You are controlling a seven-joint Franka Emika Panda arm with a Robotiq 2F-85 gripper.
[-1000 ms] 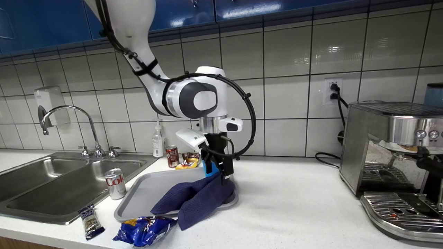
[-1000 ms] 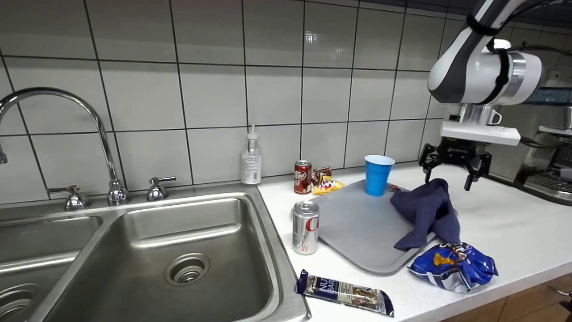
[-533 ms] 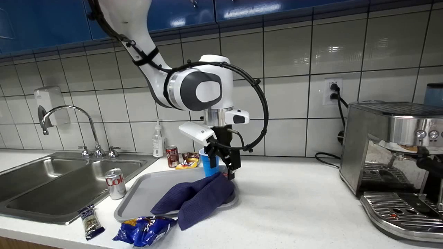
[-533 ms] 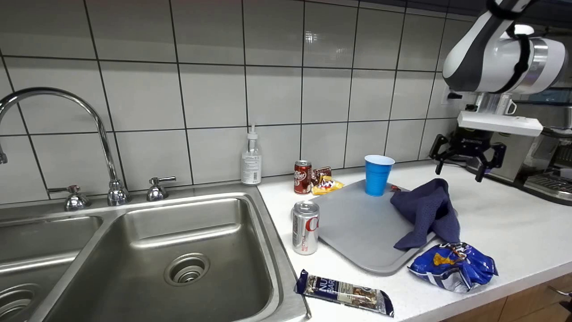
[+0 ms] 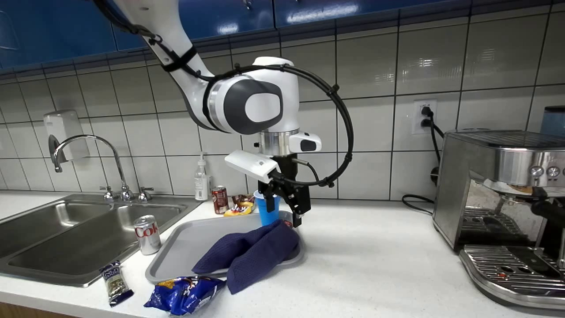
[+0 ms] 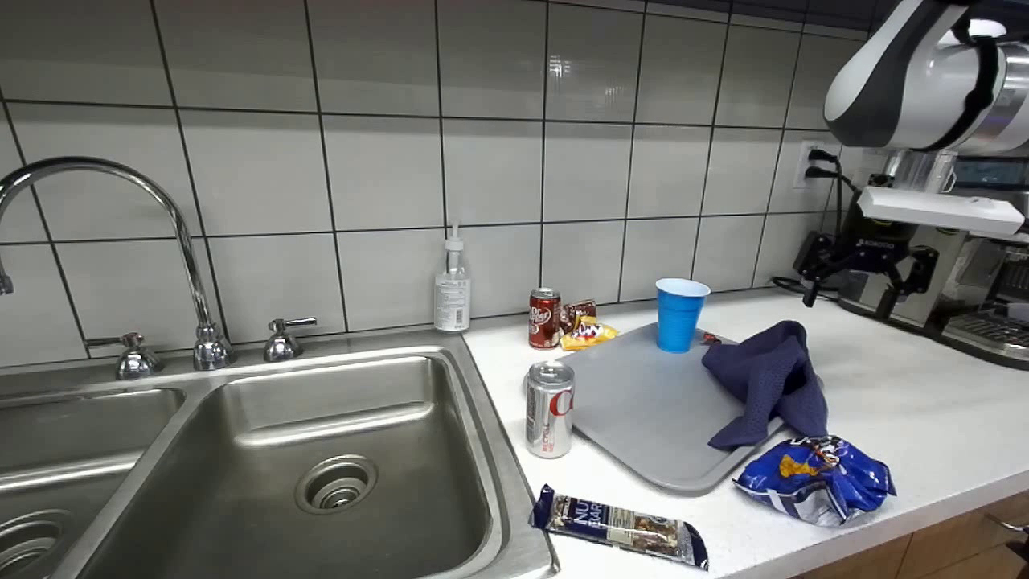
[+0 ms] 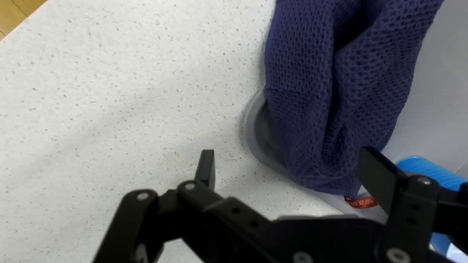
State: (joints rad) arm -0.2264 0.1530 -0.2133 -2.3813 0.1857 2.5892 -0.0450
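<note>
My gripper [image 5: 283,214] is open and empty, pointing down above the far right end of the grey tray [image 5: 194,236]. It shows also in an exterior view [image 6: 846,305] and the wrist view [image 7: 289,157], fingers wide apart. A crumpled dark blue towel [image 5: 262,254] lies over the tray's edge and onto the counter; it is nearest to the gripper and apart from it, and fills much of the wrist view [image 7: 340,91]. A blue cup [image 6: 679,318] stands upright on the tray, partly behind the gripper. A small red wrapper [image 7: 362,202] lies beside the towel, partly hidden.
A blue chip bag [image 6: 816,478] and a nut bar [image 6: 619,527] lie near the counter's front edge. A silver can [image 6: 551,410] stands between tray and sink [image 6: 362,394]. A red can [image 6: 544,318] and yellow snack bag [image 6: 589,334] are behind. A coffee machine [image 5: 507,198] stands right.
The gripper has moved up and to the right in both exterior views, away from the towel and toward the coffee machine. It stays open. The towel and other objects have not moved.
</note>
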